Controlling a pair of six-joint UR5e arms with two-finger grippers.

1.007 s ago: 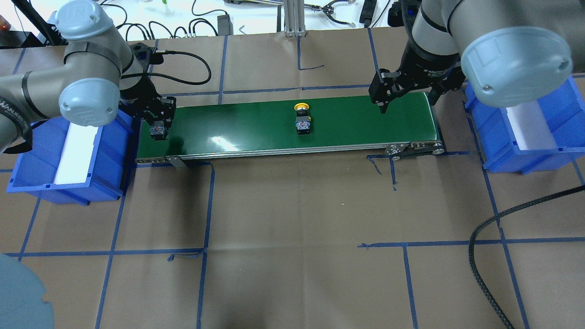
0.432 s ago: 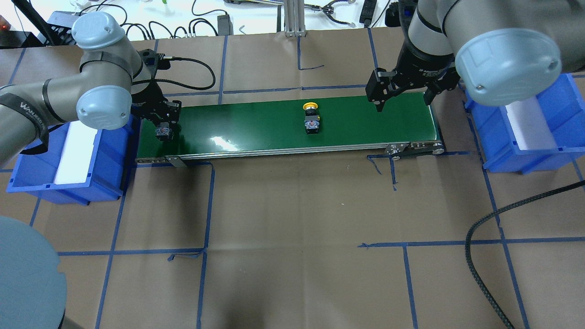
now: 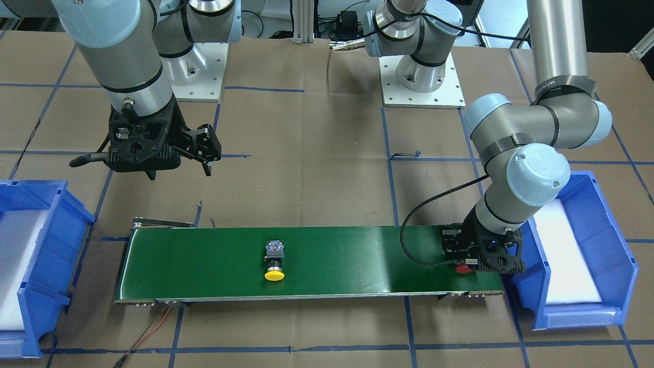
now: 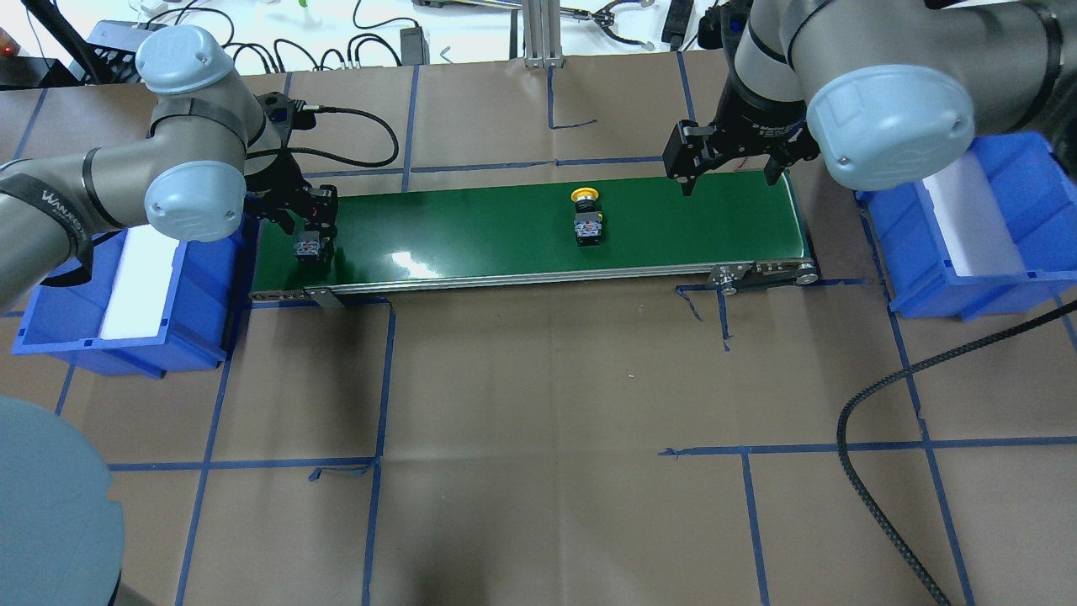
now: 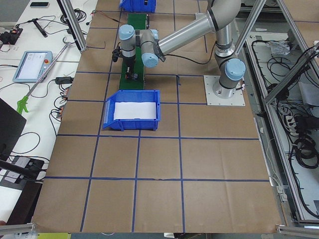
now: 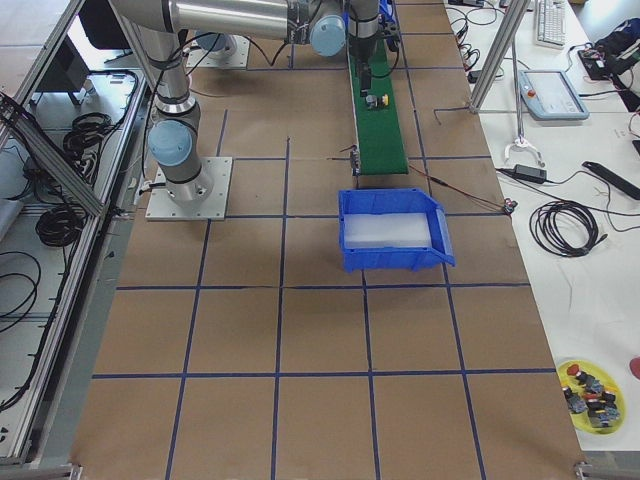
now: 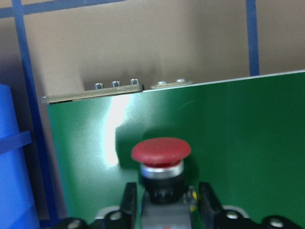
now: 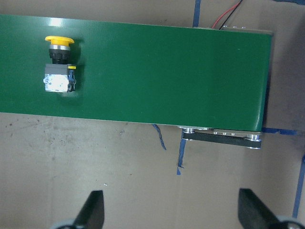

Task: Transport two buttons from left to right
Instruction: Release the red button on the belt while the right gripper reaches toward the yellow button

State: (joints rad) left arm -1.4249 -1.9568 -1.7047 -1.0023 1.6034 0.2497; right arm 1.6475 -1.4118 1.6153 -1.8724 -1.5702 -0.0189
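Observation:
The red button is low over the left end of the green belt, with my left gripper opening around its block body; from overhead the same button shows under that gripper. The yellow button lies on its side near the belt's middle, free of both grippers, also seen as the yellow button in the right wrist view. My right gripper hangs open and empty above the belt's far edge near its right end, to the right of the yellow button.
A blue bin with a white liner stands at the belt's left end and another blue bin at its right end. A black cable crosses the paper at the front right. Blue tape lines mark the brown table cover.
The yellow button has travelled rightward along the belt. My left gripper has carried the red button a little right over the belt's left end. My right gripper has shifted left and back.

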